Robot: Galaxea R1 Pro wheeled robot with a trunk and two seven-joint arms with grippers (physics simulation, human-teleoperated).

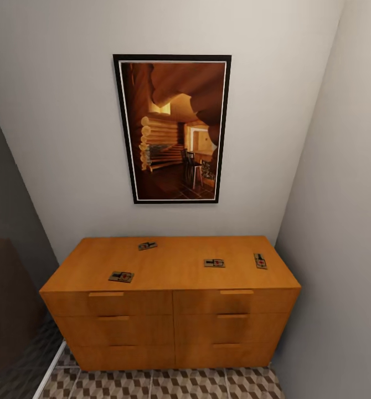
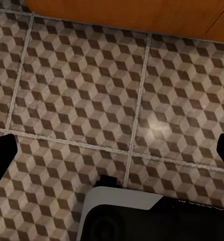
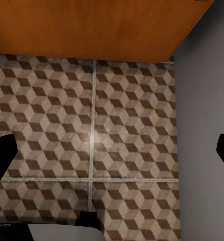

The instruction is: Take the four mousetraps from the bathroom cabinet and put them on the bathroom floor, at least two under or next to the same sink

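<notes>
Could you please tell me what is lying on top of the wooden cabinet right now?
Four mousetraps lie flat on the cabinet top. The drawers are shut, so their contents cannot be seen.

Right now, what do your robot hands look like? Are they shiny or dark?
Dark. In each wrist view the fingers show as plain black tips at the picture's two edges: the left gripper and the right gripper. Both look matte, not shiny. Beside the left one is a rounded white shell over a black body with tiny pale lettering too small to read. No cables show.
</notes>
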